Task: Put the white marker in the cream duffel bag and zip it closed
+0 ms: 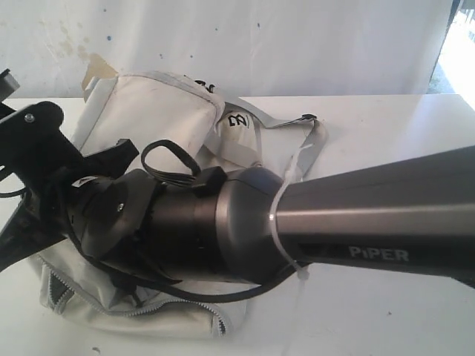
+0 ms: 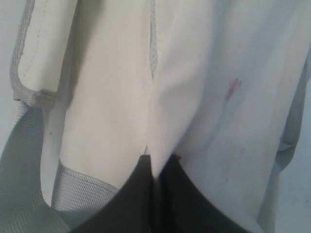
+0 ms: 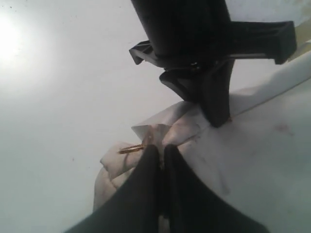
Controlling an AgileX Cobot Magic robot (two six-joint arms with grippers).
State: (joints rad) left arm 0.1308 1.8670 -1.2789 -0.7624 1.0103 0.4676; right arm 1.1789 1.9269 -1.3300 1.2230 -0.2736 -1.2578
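Cream cloth, soft and limp: the duffel bag [image 1: 159, 111] lies slack on the bench [image 1: 386, 119], left end effector [image 2: 156, 161] pinched shut on a fabric fold, right end effector [image 3: 161, 151] closed on the fabric beside the brass zip pull [image 3: 130, 149] (marker not in view).

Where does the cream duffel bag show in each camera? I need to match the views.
Exterior: the cream duffel bag lies left of centre, partly behind the right arm.
Left wrist: the bag's fabric fills nearly the whole picture.
Right wrist: the bag takes the right side and lower middle.
Shared landmark: the left gripper, shut on the bag's fabric, seen in both wrist views.
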